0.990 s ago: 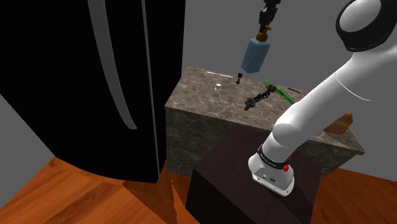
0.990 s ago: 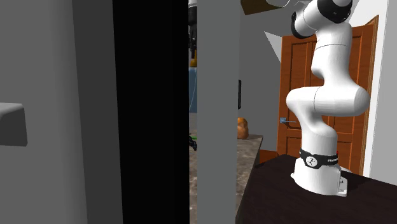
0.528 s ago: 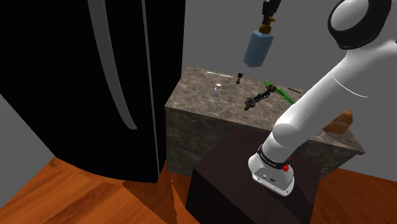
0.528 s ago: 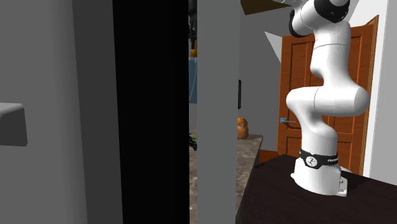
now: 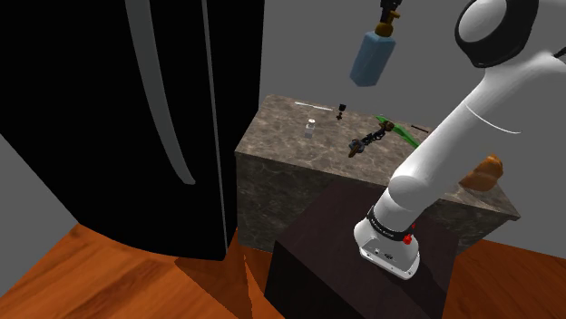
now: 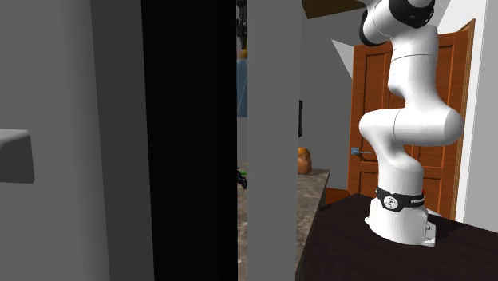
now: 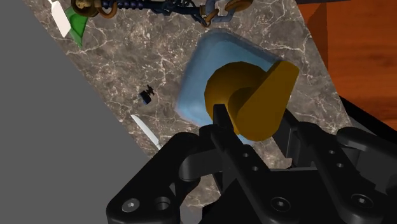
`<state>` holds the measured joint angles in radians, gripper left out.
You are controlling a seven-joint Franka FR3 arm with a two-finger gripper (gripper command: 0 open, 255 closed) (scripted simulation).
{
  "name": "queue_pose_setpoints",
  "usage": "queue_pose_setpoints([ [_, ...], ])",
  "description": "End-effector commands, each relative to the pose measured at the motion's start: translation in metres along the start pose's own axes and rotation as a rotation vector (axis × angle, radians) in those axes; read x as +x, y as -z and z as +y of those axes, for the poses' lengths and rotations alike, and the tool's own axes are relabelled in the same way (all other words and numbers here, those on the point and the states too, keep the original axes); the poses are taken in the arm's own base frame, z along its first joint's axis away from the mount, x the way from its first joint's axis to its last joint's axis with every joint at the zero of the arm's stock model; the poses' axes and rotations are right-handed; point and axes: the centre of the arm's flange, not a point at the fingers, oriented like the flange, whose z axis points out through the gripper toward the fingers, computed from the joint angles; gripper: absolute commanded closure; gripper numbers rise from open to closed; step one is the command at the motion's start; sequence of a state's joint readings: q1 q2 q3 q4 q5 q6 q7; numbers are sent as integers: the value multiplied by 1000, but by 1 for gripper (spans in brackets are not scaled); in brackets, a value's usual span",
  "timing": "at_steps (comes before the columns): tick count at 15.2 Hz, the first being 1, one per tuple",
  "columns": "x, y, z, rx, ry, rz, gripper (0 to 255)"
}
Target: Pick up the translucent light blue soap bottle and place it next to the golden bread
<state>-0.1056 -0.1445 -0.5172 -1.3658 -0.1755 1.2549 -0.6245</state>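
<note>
Jaws are clamping the translucent light blue soap bottle (image 5: 372, 59) aloft; placing it beside the golden-brown bread loaf (image 5: 482, 172) is awaiting you

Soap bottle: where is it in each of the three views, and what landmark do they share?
Shoulder view: soap bottle hangs near the top edge, above the marble counter.
Second exterior view: a blue sliver between the black area and the grey wall.
Wrist view: clasped by the fingers, over the counter.
Shared landmark: the marble counter.
</note>
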Motion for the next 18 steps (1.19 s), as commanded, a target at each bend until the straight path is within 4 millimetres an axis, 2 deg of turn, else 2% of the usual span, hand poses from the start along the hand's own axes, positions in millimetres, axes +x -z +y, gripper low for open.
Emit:
queue_pose_setpoints([
  [1, -19, 2, 5, 0, -1, 1, 255],
  [18, -236, -12, 64, 0, -1, 1, 255],
])
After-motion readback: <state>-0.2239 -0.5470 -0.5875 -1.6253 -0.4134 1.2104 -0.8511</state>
